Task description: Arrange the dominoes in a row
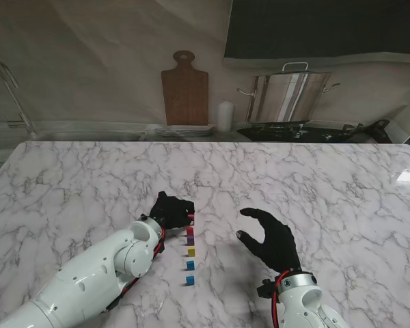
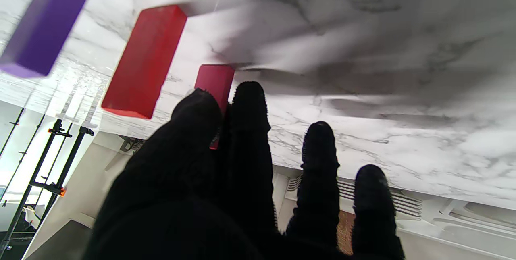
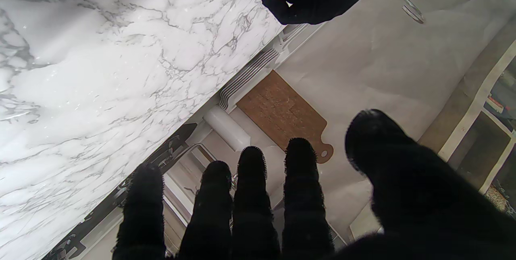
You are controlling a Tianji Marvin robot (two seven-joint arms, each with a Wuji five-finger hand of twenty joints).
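A row of small upright dominoes runs away from me in the stand view: two blue ones (image 1: 189, 272), a yellow one (image 1: 190, 252), a purple one (image 1: 189, 240) and a red one (image 1: 189, 231). At the row's far end my left hand (image 1: 172, 208) pinches a crimson domino (image 1: 191, 219), which stands on the marble. The left wrist view shows the crimson domino (image 2: 215, 80) between thumb and index finger, beside the red domino (image 2: 145, 60) and the purple domino (image 2: 44, 22). My right hand (image 1: 270, 236) hovers to the right of the row, open and holding nothing.
The white marble table (image 1: 314, 184) stretches wide on all sides. Beyond its far edge stand a wooden cutting board (image 1: 184, 89), a white roll (image 1: 224, 116) and a steel pot (image 1: 287, 96) on a stove.
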